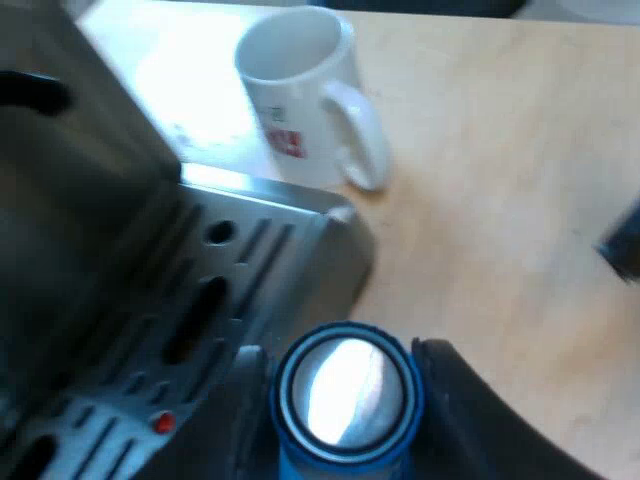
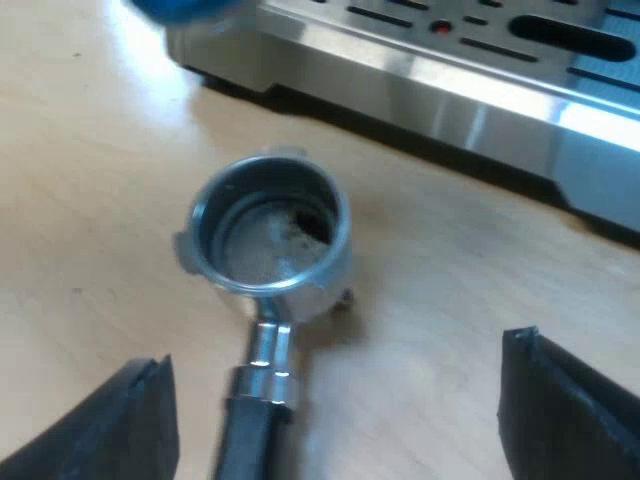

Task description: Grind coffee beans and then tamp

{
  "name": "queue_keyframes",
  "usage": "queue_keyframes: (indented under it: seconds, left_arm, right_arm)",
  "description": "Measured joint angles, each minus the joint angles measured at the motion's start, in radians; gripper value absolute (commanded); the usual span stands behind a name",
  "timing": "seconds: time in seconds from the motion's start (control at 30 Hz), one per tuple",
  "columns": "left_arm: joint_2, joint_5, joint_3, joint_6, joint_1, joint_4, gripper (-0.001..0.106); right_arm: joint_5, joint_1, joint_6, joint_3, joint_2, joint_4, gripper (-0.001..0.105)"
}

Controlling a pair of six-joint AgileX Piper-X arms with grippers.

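Observation:
My left gripper (image 1: 348, 418) is shut on the blue tamper (image 1: 345, 392), whose shiny metal face points up at the camera, just off the corner of the espresso machine's drip tray (image 1: 225, 290). The metal holder (image 2: 268, 238) lies loose on the wooden table (image 2: 80, 200) in front of the drip tray (image 2: 450, 85). Its basket holds a little dark coffee on one side. The holder's dark handle (image 2: 252, 425) runs back between the spread fingers of my right gripper (image 2: 340, 420), which is open and touches nothing. A blue blur, the tamper (image 2: 180, 10), shows beyond the holder by the tray's corner.
A white mug (image 1: 300, 90) with a red mark stands upright on the table (image 1: 500, 200) beside the espresso machine (image 1: 80, 190), its handle turned away from the machine. A dark object (image 1: 625, 250) sits at the far side of the table.

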Motion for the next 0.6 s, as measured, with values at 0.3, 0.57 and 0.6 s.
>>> queue_keyframes:
  seconds: [0.3, 0.57, 0.6]
  left_arm:
    - [-0.009, -0.067, 0.0, 0.0, 0.065, 0.056, 0.015]
    - [-0.009, -0.032, 0.0, 0.0, 0.26, 0.14, 0.015]
    - [-0.009, -0.019, 0.002, 0.0, 0.271, 0.142, 0.015]
  right_arm:
    - [-0.103, 0.0, 0.002, 0.0, 0.0, -0.204, 0.067]
    - [-0.106, 0.0, 0.002, 0.0, 0.0, -0.24, 0.067]
    - [-0.106, 0.0, 0.002, 0.0, 0.0, -0.24, 0.067]
